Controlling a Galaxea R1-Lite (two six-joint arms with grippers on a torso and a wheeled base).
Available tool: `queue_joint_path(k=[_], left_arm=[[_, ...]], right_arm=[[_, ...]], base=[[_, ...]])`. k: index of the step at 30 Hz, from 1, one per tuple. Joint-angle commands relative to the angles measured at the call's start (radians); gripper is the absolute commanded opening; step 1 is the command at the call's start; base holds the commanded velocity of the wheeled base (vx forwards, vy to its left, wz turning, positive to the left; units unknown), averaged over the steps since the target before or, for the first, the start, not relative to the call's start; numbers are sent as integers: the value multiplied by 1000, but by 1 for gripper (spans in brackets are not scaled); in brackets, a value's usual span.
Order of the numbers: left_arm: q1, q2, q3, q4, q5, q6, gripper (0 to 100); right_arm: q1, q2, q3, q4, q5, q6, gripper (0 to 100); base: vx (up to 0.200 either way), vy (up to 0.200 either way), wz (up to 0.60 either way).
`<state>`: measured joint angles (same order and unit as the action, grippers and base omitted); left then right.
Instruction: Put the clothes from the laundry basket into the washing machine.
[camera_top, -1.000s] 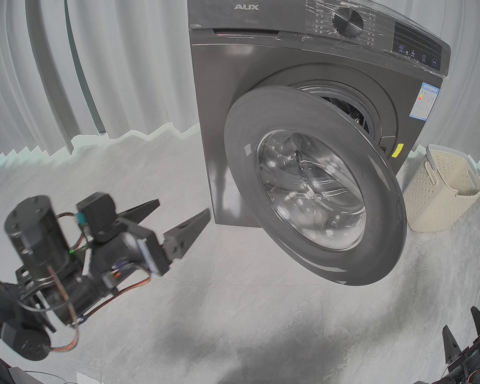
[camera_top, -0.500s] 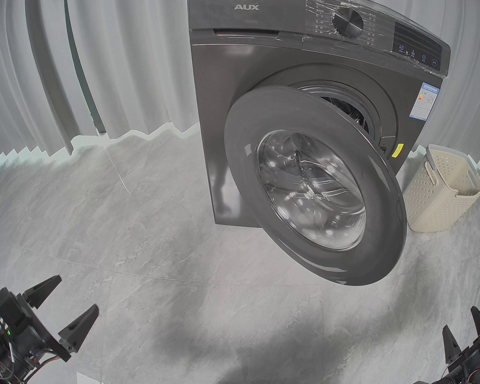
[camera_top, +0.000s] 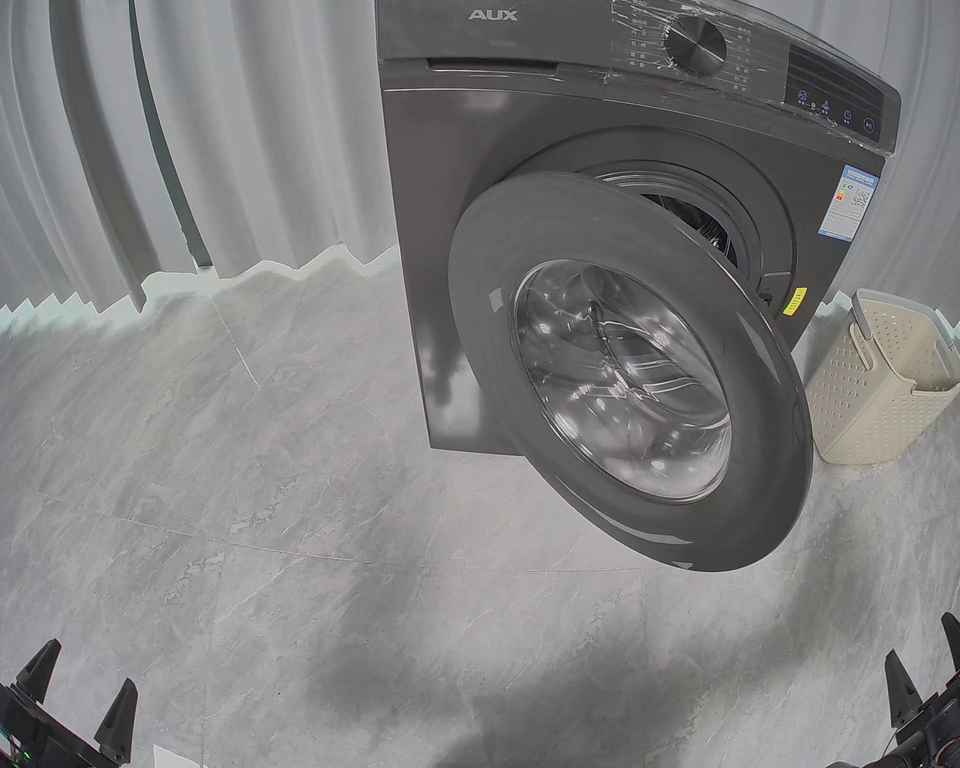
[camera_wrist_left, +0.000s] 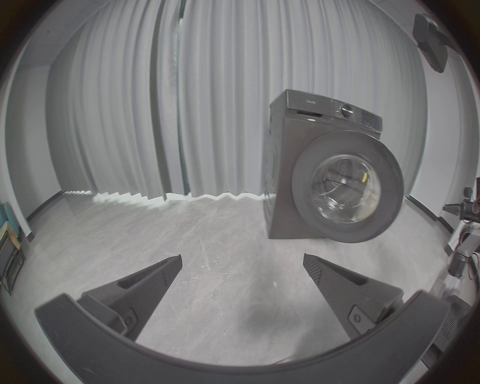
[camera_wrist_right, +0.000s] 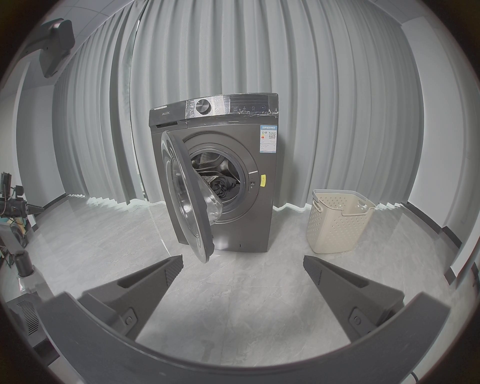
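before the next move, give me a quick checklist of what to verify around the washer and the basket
1. Washing machine door swung wide open: ok.
2. Laundry basket upright beside the washing machine: ok.
3. Clothes left in the basket: cannot tell, its inside is mostly hidden.
4. Dark clothes lying inside the drum: ok.
5. Left gripper open and empty: ok.
6. Right gripper open and empty: ok.

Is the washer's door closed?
No, the door stands swung wide open, and dark clothes show inside the washer.
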<state>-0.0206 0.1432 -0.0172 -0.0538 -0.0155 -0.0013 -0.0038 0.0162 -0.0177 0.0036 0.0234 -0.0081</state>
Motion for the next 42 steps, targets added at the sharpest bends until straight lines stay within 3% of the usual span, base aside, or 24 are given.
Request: queue_joint_path(k=[1, 7, 9, 11, 13, 14, 17, 21, 23, 26, 30, 32, 33, 34, 35, 42], left_arm=[[21, -143, 16, 54, 11, -14, 100], [25, -143, 17, 51, 22, 4, 100], [22, -143, 17, 52, 31, -2, 100], [22, -143, 17, 54, 22, 17, 100], [19, -143, 14, 58, -9, 27, 100], [13, -140, 14, 60, -14, 15, 100], [25, -129, 16, 54, 3, -26, 100], [24, -140, 17, 54, 29, -31, 100], [24, -140, 17, 54, 29, -25, 100], [21, -142, 17, 55, 12, 6, 100], [21, -140, 16, 57, 6, 1, 100], [21, -140, 16, 57, 6, 1, 100], [21, -140, 16, 57, 6, 1, 100], [19, -140, 16, 54, 6, 7, 100], [21, -140, 16, 55, 6, 6, 100], [22, -140, 16, 57, 12, -14, 100]], right_arm=[[1, -7, 16, 1, 4, 3, 100], [1, -10, -5, -34, 20, 5, 100], [2, -16, -99, -71, 24, 19, 100], [2, -15, -137, -37, 32, 30, 100], [1, -16, -122, 26, 53, 30, 100], [1, -16, -96, 50, 64, 26, 100], [1, -16, -25, 44, 62, 23, 100], [1, -16, -16, 19, 59, 22, 100], [1, -16, -13, 7, 62, 11, 100], [1, -16, -30, -10, 75, -4, 100], [2, -4, -99, 4, 125, -1, 100], [2, -2, -100, 4, 127, -1, 100], [2, -2, -100, 4, 127, -1, 100], [-2, 45, -105, 6, 168, -4, 100], [-1, 67, -105, 4, 179, -4, 100], [1, 217, -137, -13, 227, -4, 100]], base=[[0, 0, 0], [0, 0, 0], [0, 0, 0], [0, 0, 0], [0, 0, 0], [0, 0, 0], [0, 0, 0], [0, 0, 0], [0, 0, 0], [0, 0, 0], [0, 0, 0], [0, 0, 0], [0, -200, 0], [0, -200, 0], [0, -200, 0], [0, -200, 0]])
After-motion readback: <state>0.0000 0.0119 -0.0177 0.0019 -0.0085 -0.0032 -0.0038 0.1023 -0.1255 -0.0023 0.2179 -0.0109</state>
